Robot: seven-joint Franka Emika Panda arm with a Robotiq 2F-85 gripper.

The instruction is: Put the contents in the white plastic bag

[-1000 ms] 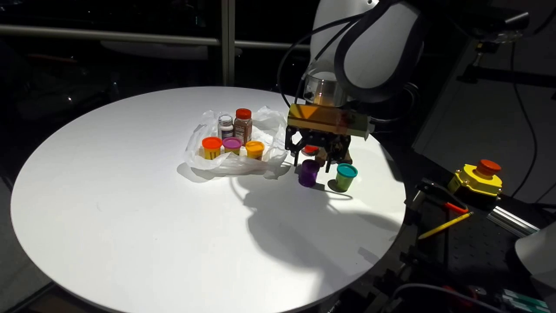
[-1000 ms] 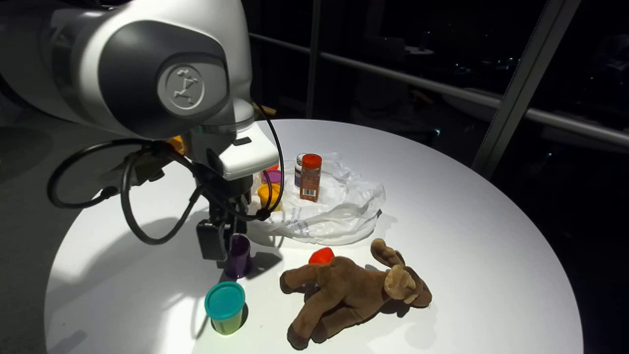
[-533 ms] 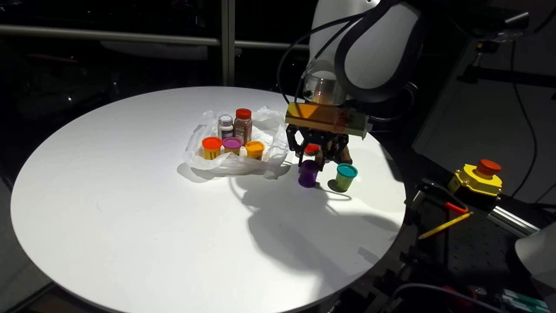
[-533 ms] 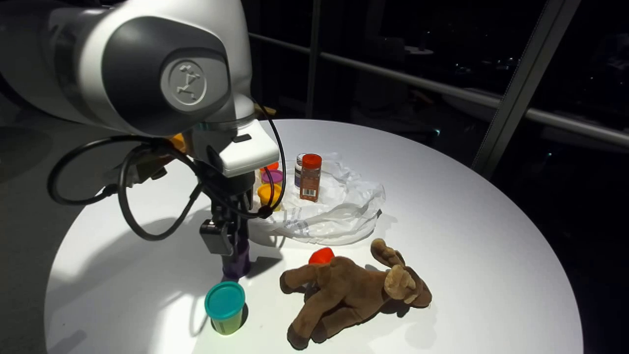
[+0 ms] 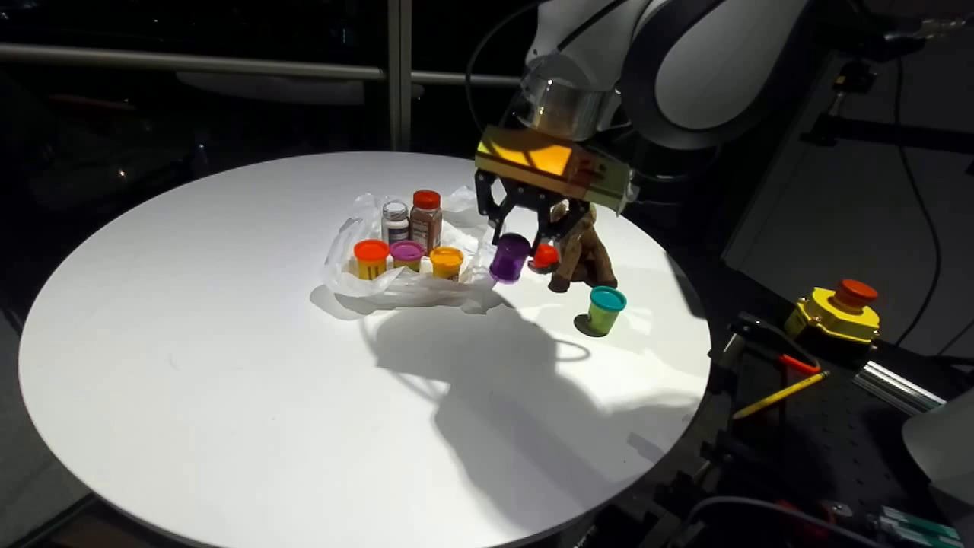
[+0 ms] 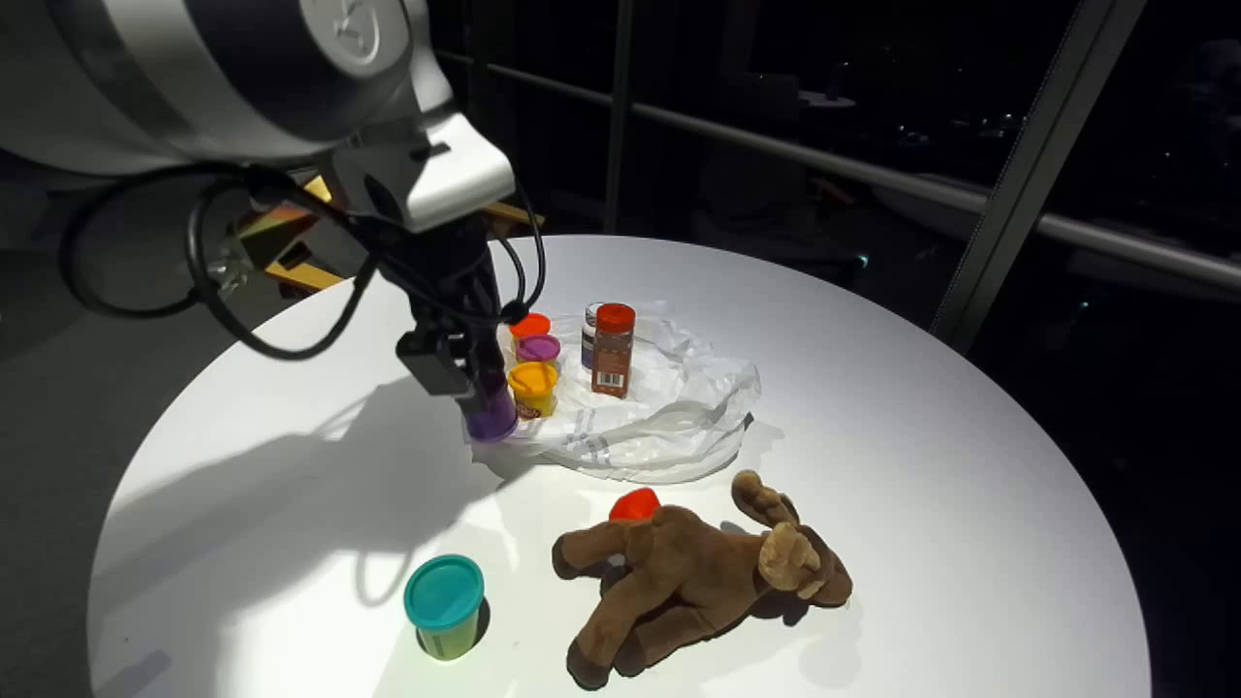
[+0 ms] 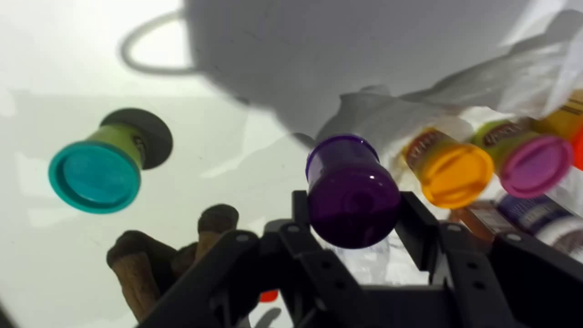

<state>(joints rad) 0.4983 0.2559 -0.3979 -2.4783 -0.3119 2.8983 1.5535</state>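
On the table (image 5: 228,396), the bag (image 6: 669,436) holds cups (image 5: 447,264), bottle (image 5: 396,224), jar (image 5: 426,224).

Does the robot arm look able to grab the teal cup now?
Probably not: its gripper is closed on the purple cup and would likely have to release it first. Otherwise the teal cup stands apart, unobstructed.

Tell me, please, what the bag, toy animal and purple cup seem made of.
Bag: probably thin plastic, slightly shiny, judging by its crinkles.
Toy animal: likely plush cloth, matte, with no glints.
Purple cup: apparently plastic, glossy, with small bright highlights.
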